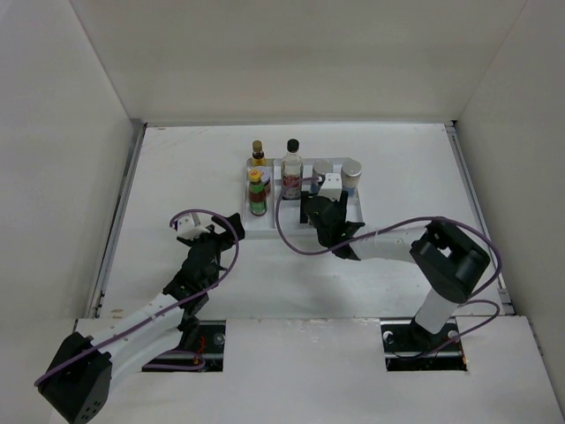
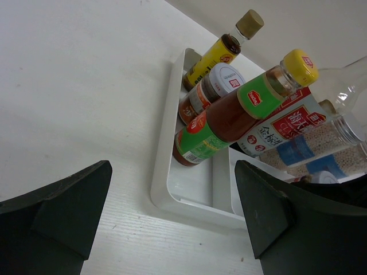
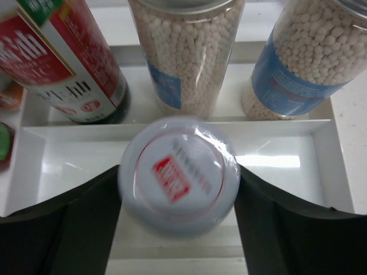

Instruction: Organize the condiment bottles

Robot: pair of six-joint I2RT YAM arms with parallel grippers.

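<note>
Silver-lidded jar (image 3: 179, 175) fills mostly open right end effector (image 3: 179, 192).

With 12 o'clock away from me in the overhead view, every bottle stands upright at the white tray (image 1: 262, 231). The small yellow bottle (image 1: 258, 152), tan-capped, is at the 11 o'clock corner. At its 6 o'clock I see a short brown-filled jar (image 2: 221, 80) with a white, red-marked lid. Next comes the yellow-capped green bottle (image 1: 257, 194), with reddish sauce above its label. The tall clear bottle (image 1: 292, 168), black-capped with a red-white label, sits at 12 o'clock. At its 3 o'clock stand a bead jar (image 3: 186, 57) and a second bead jar (image 3: 309, 57), both clear, blue-labelled and full of pale beads. A silver-lidded jar (image 3: 179, 175), red mark on top, sits at the first one's 6 o'clock, one compartment nearer.
</note>
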